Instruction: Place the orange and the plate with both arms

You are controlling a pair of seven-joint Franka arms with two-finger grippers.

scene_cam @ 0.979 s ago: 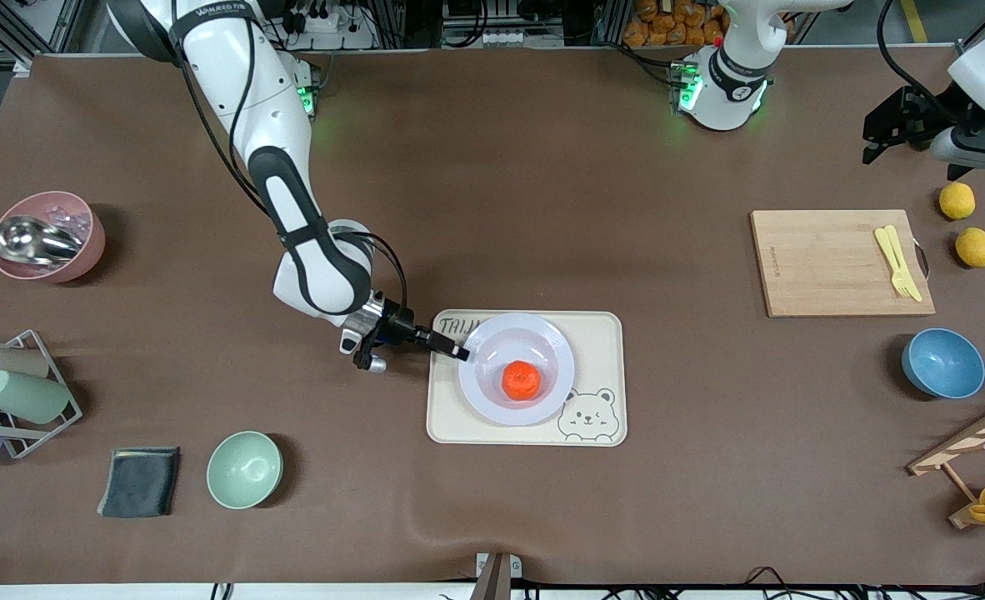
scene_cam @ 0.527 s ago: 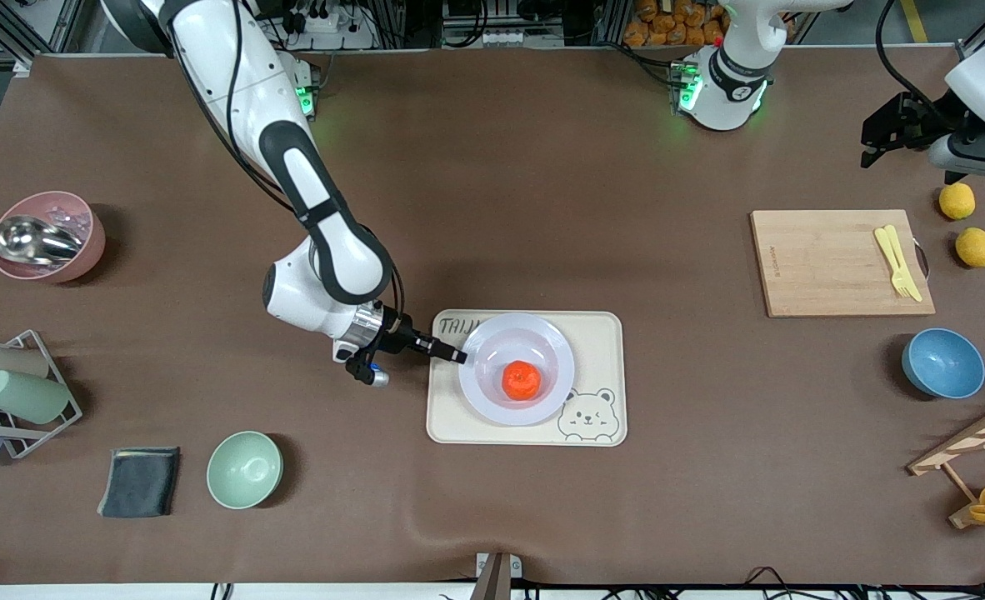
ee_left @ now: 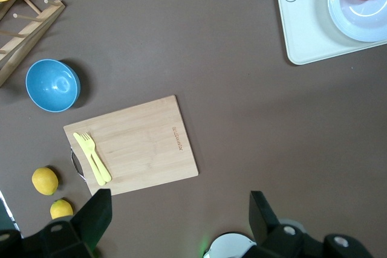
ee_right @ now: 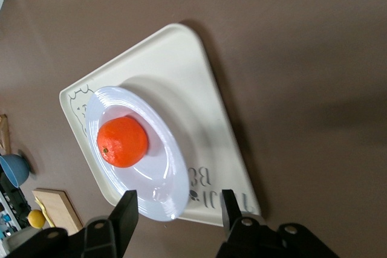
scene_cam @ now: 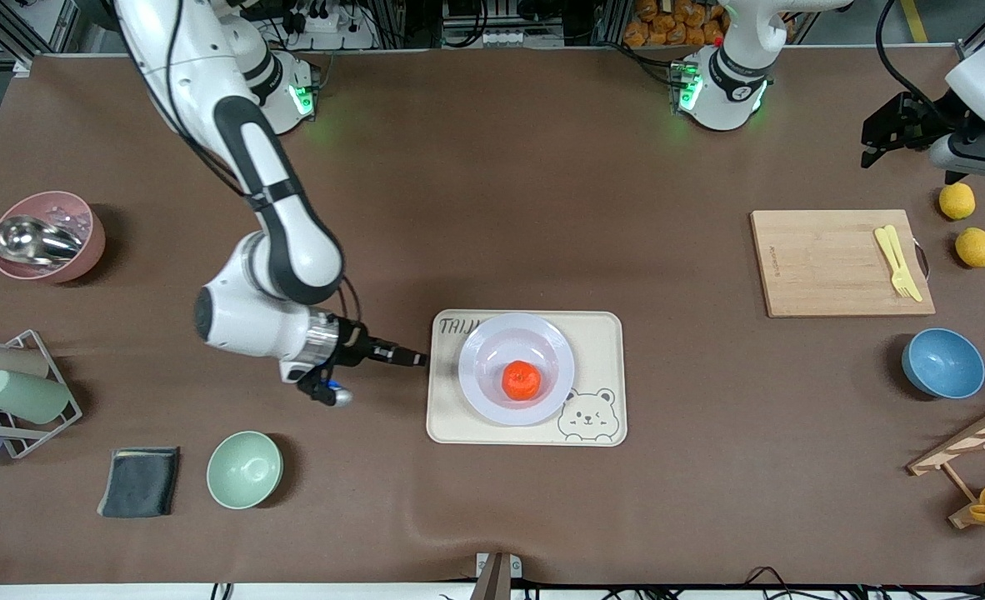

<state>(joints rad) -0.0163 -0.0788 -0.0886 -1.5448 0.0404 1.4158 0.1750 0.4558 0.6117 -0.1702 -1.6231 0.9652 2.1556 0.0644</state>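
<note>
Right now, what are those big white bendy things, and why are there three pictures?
They are two robot arms. Each ends in a gripper, a pincer with two fingers. One picture looks down from a high camera; the other two come from small cameras on the arms' wrists.

The orange sits in the plate, and the plate sits on the bear tray. The right gripper is open and holds nothing, beside the tray's edge. The left gripper waits, open and empty, up near two lemons.

Also on the table: a cutting board with a yellow fork, and blue, green and pink bowls.
</note>
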